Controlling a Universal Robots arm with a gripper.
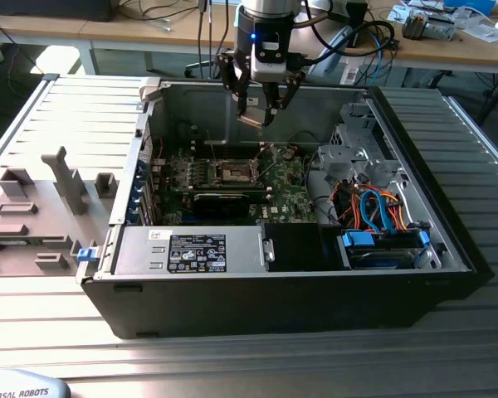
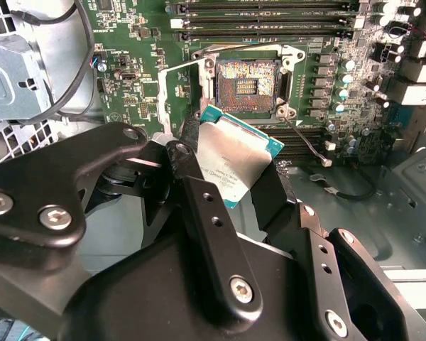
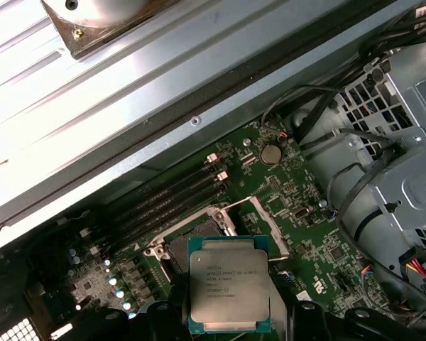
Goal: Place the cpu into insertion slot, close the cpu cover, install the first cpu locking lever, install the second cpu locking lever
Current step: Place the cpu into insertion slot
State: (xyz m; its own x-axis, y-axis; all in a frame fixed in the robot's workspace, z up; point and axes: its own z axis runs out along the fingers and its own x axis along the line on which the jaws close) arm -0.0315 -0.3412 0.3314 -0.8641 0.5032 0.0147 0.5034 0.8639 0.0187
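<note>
The cpu (image 2: 231,153) is clamped by its edges between the fingers of my gripper (image 1: 256,116) (its silver top shows in both wrist views). It hangs in the air above the insertion slot (image 2: 245,79), not touching it. Below my tool the slot lies uncovered on the green motherboard (image 2: 135,85), inside the open computer case (image 1: 448,249).

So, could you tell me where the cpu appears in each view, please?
Exterior view: cpu held by the gripper above the motherboard.
Second wrist view: cpu clamped between the black fingers, beside the insertion slot.
First wrist view: cpu partly covering the insertion slot.
Shared landmark: insertion slot.
</note>
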